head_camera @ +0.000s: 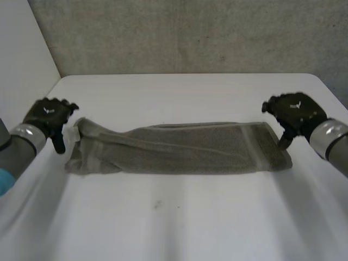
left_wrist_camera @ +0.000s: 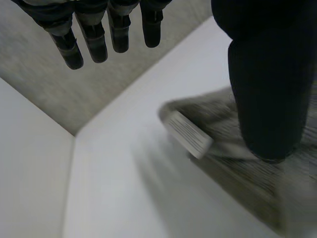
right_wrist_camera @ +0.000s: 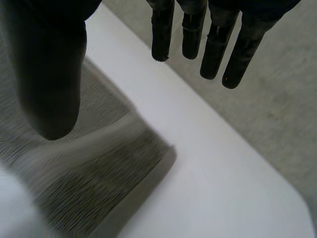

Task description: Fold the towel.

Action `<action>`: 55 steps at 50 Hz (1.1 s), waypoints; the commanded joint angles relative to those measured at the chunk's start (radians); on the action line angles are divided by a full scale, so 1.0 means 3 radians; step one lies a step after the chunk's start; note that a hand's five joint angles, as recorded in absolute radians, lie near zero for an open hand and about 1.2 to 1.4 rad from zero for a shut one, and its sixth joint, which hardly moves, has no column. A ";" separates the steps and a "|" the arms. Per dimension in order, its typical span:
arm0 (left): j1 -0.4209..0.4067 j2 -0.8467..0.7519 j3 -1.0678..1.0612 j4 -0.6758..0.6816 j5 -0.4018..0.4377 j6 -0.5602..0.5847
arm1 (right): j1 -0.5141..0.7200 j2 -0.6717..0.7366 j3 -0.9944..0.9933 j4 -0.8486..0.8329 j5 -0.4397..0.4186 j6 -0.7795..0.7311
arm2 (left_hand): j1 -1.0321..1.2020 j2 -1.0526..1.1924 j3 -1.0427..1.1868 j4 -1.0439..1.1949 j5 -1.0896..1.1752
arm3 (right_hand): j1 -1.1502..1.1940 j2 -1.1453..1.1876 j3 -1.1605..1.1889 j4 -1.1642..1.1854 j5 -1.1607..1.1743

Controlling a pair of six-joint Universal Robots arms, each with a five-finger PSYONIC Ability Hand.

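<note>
towel (head_camera: pixel 179 149) in long strip; l hand (head_camera: pixel 48 115) & r hand (head_camera: pixel 296 111) by its ends, fingers (left_wrist_camera: pixel 94 42) straight, off thumbs

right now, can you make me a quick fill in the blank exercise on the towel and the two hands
1. The left hand and the right hand are at opposite ___ of the towel.
2. The towel lies on the ___ table.
3. Both hands have straight fingers and hold nothing, so each hand is ___.

Missing words: ends; white; open
</note>
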State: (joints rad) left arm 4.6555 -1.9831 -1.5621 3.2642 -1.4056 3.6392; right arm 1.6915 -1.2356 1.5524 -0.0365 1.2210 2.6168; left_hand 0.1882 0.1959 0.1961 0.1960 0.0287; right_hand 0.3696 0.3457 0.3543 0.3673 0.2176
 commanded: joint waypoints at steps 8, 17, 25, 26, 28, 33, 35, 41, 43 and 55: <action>-0.0040 0.0152 -0.0714 0.0046 0.0196 -0.0007 | -0.0285 0.0329 0.0562 -0.0425 -0.0163 -0.0244 | 0.0309 0.0283 0.0283 0.0283 0.0259 | 0.0118 0.0197 0.0169 0.0125 0.0043; -0.0030 0.0167 -0.0714 0.0046 0.0191 -0.0017 | -0.0315 0.0646 0.0430 -0.0492 -0.0122 -0.0475 | 0.0358 0.0333 0.0332 0.0332 0.0308 | 0.0871 0.0950 0.0922 0.0878 0.0796; -0.0051 0.0167 -0.0719 0.0051 0.0191 -0.0022 | -0.0326 0.0784 0.0332 -0.0517 -0.0117 -0.0470 | 0.0348 0.0323 0.0322 0.0323 0.0299 | 0.2792 0.2872 0.2843 0.2800 0.2717; -0.0061 0.0167 -0.0719 0.0051 0.0191 -0.0022 | -0.0326 0.0790 0.0312 -0.0533 -0.0107 -0.0465 | 0.0339 0.0313 0.0313 0.0313 0.0289 | 0.3416 0.3496 0.3467 0.3424 0.3341; -0.0066 0.0167 -0.0719 0.0051 0.0191 -0.0022 | -0.0336 0.0795 0.0292 -0.0543 -0.0097 -0.0455 | 0.0339 0.0313 0.0313 0.0313 0.0289 | 0.3422 0.3502 0.3473 0.3430 0.3347; -0.0081 0.0173 -0.0724 0.0051 0.0191 -0.0028 | -0.0417 0.0785 0.0251 -0.0574 -0.0010 -0.0475 | 0.0319 0.0294 0.0293 0.0293 0.0269 | 0.3422 0.3502 0.3473 0.3430 0.3347; -0.0081 0.0178 -0.0724 0.0051 0.0191 -0.0022 | -0.0479 0.0774 0.0220 -0.0574 0.0016 -0.0480 | 0.0319 0.0294 0.0293 0.0293 0.0269 | 0.3422 0.3502 0.3473 0.3430 0.3347; -0.0061 0.0290 -0.0730 0.0046 0.0191 -0.0028 | -0.1061 0.0626 0.0118 -0.0507 0.0026 -0.0618 | 0.0309 0.0284 0.0283 0.0283 0.0259 | 0.3422 0.3502 0.3473 0.3430 0.3347; -0.0056 0.0306 -0.0740 0.0046 0.0191 -0.0022 | -0.1195 0.0606 0.0097 -0.0482 0.0021 -0.0721 | 0.0309 0.0284 0.0283 0.0283 0.0259 | 0.3422 0.3502 0.3473 0.3430 0.3347; -0.0066 0.0459 -0.0709 0.0046 0.0191 -0.0022 | -0.1115 0.0330 -0.0561 0.0039 0.0036 -0.0844 | 0.0300 0.0274 0.0273 0.0274 0.0250 | 0.3422 0.3502 0.3473 0.3430 0.3347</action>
State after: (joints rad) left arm 4.6426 -1.8730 -1.7814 3.2781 -1.3474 3.6312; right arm 1.2451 -1.0794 1.5175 -0.1021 1.2219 2.3010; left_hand 0.2480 0.2518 0.2500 0.2510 0.0747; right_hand 1.3278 1.2950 1.3373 1.3400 1.1571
